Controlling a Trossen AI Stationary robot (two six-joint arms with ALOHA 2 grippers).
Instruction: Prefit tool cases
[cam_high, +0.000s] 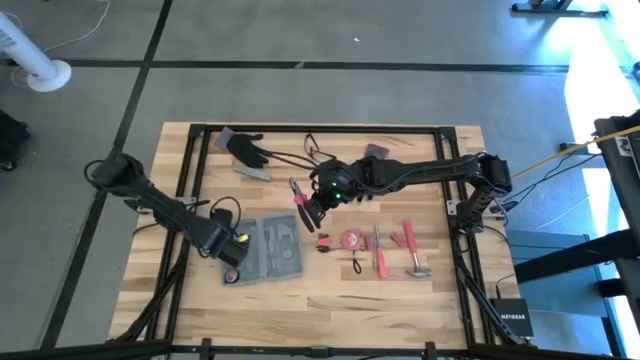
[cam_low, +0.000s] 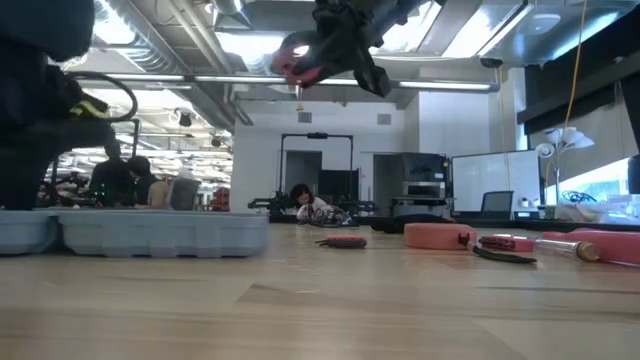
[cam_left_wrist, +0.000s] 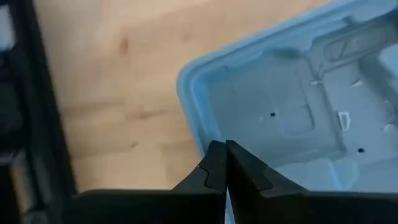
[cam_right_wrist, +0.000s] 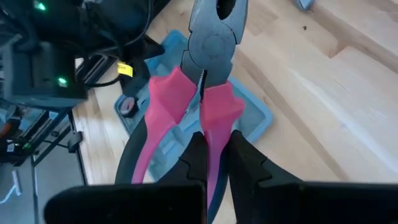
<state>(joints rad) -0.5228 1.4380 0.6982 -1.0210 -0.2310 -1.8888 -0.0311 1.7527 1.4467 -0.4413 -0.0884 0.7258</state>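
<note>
While lying flat with long axis running from table front to back, tool case (cam_high: 273, 249) sits beside clenched left gripper (cam_high: 231, 262); right gripper (cam_high: 318, 209), raised, grasps pink-handled pliers (cam_high: 299, 194).

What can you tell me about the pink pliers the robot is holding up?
The pliers have grey metal jaws, meeting at the tip around an oval gap, and pink handles with black along the edges. The right gripper is shut on one pink handle and holds them up in the air, off the wooden table. Their nose points away from the blue-grey tool case below. Nothing else touches them.
</note>
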